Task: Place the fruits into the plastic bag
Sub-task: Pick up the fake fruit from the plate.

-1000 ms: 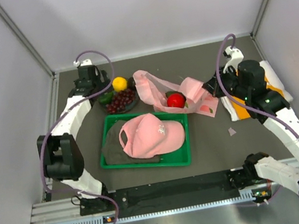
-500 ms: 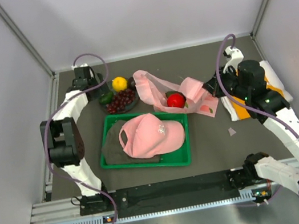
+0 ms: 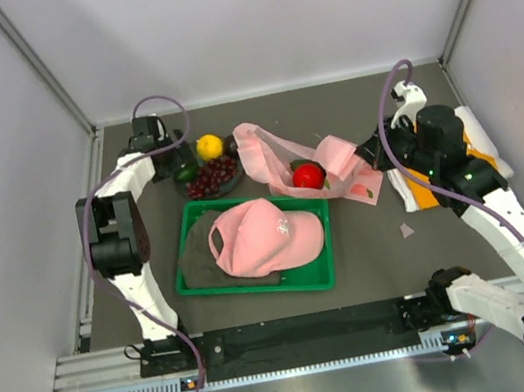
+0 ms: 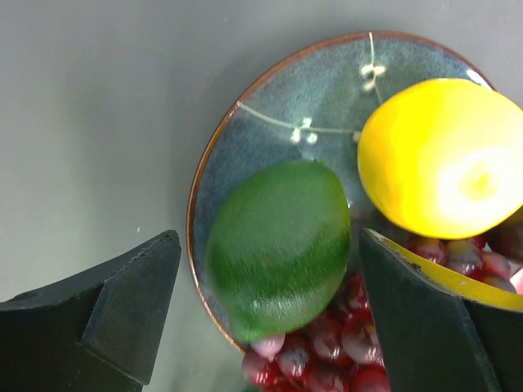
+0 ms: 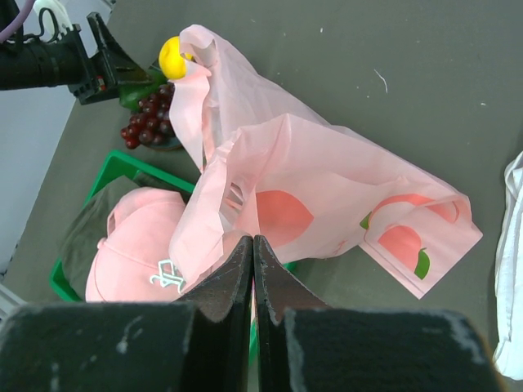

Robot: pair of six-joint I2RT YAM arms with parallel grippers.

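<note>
1. The fruits are in two places. Most sit on a dark plate (image 4: 286, 98) at about 11 o'clock on the table (image 3: 385, 261). These are a green avocado (image 4: 278, 245), a yellow citrus (image 4: 445, 155) just beside it at its 2 o'clock, and dark red grapes (image 4: 310, 363) heaped at its 6 o'clock. A red round fruit (image 3: 308, 176) already lies in the open mouth of the plastic bag (image 3: 270, 154).
2. The plastic bag lies near the plate, at the plate's 3 o'clock, with its mouth turned towards the plate.
3. The left gripper (image 4: 267, 269) hangs over the avocado with its jaws spread wide and holds nothing. One finger is at the avocado's 9 o'clock, outside the plate rim. The other is at its 3 o'clock, above the grapes.
4. The right gripper (image 5: 253, 253) is fully closed at the bag's 3 o'clock side. From the wrist view it appears to pinch a fold of the film and hold the mouth up.
5. The step in hand looks like picking the avocado.
   - Centre the jaws on it and come down until the pads reach its widest part.
   - Keep the 3 o'clock finger clear of the grapes and citrus so that only one fruit is caught.
   - Close gently, because the skin looks smooth and may slip.
   - Lift straight up before crossing to the bag.
6. A green tray (image 3: 258, 289) carrying a pink cap (image 3: 264, 236) sits at the bag's 7 o'clock. An orange and white cloth (image 3: 419, 194) lies under the right arm.
</note>
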